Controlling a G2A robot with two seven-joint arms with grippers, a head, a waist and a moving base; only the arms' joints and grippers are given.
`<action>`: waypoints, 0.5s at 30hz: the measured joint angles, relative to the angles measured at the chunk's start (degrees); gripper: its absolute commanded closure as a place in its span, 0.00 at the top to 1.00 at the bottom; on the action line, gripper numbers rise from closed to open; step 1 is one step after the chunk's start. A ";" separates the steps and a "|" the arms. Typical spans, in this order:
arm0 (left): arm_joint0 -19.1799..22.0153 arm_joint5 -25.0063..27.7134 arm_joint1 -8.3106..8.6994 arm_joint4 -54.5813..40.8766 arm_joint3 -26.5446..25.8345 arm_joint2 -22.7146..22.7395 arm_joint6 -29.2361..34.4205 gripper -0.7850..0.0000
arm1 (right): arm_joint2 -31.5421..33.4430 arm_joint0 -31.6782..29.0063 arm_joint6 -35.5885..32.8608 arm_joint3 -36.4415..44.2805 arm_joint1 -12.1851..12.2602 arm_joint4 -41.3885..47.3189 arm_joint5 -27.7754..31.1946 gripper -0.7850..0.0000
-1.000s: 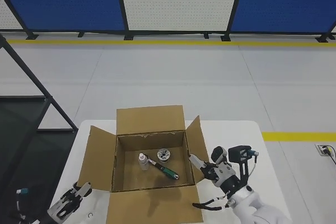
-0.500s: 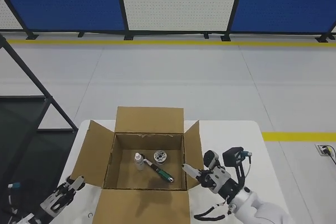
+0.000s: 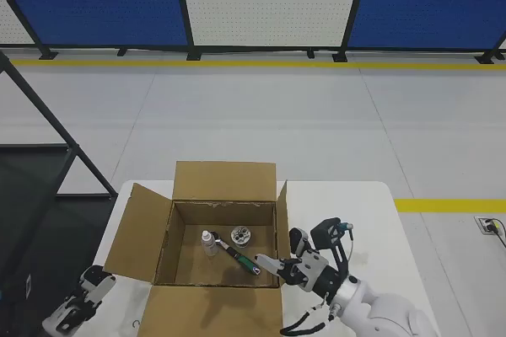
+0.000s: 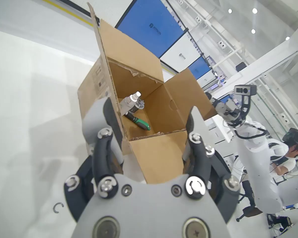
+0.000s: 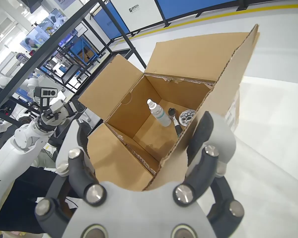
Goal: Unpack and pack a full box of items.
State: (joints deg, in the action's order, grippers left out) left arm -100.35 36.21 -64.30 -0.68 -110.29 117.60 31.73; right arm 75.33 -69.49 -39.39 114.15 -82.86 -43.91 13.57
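**Lighting and optical character.** The light is bright, even and comes from overhead. In the left wrist view, rows of round ceiling lamps (image 4: pixel 254 11) burn out to white spots, and the roof around them is washed pale. In the top view, the cardboard box (image 3: pixel 225 179) is shaded inside, darkest along its far wall. The white table (image 3: pixel 346 206) and grey floor (image 3: pixel 278 118) carry no hard shadows. In the right wrist view, the table glares beside the box. Both wrist views bow straight lines toward the edges, as seen in the black rack frame (image 5: pixel 47 50) and the yellow floor line (image 5: pixel 275 8).
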 measured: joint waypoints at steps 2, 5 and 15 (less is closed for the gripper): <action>-1.33 0.93 -0.06 -3.34 -0.42 1.24 -0.65 1.00 | -1.72 1.65 -0.15 -1.15 -0.10 0.20 -0.23 1.00; -3.13 2.06 -0.12 -8.23 -0.70 3.18 -1.00 1.00 | -4.79 4.55 0.24 -3.27 -0.36 0.36 -0.79 1.00; -5.93 2.50 -0.17 -17.20 1.25 5.01 1.13 1.00 | -14.89 16.02 1.53 -15.45 -2.03 0.16 -5.90 1.00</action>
State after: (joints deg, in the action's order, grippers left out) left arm -106.28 38.71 -64.47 -17.88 -109.04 122.61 32.86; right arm 60.44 -53.47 -37.86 98.69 -84.89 -43.75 7.66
